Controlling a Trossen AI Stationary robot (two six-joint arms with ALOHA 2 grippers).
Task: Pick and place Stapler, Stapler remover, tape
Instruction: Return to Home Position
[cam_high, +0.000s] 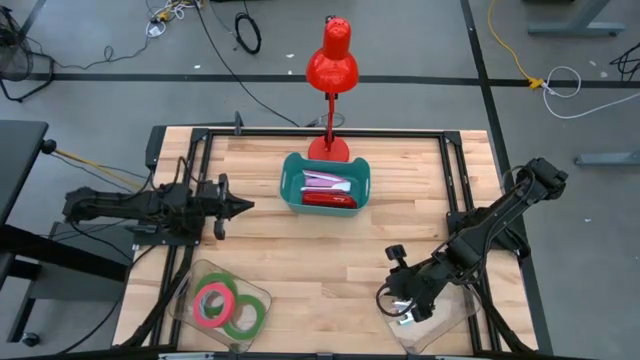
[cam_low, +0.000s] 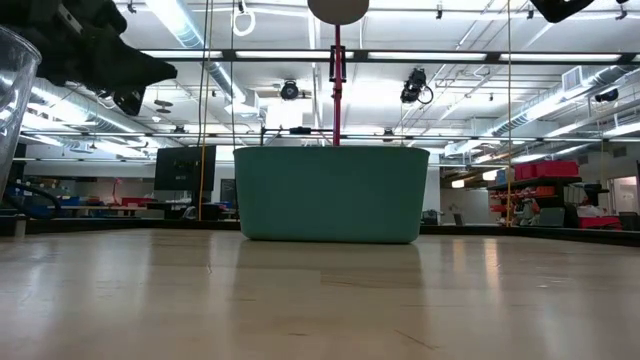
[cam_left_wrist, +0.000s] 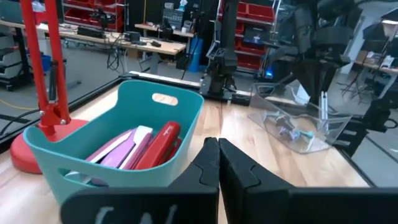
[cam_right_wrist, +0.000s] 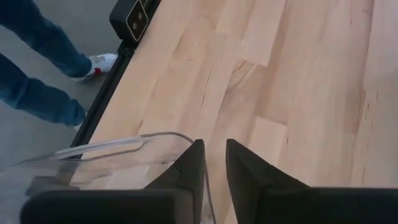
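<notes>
Now sorting seems done. Tape (cam_high: 225, 303) sits in clear bin (cam_high: 257, 287) at table's (cam_high: 300, 250) left corner far from lamp (cam_high: 332, 60). L arm (cam_high: 130, 208) by left edge, jaws shut. R arm (cam_high: 490, 225) over other clear bin (cam_high: 455, 316), jaws a bit apart, empty; next shut jaws there.

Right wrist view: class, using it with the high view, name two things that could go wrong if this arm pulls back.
The right gripper sits low over the rim of the clear bin; lifting away, it might snag and drag it. A person's legs stand close beside the table; a wide swing could come near them.
</notes>
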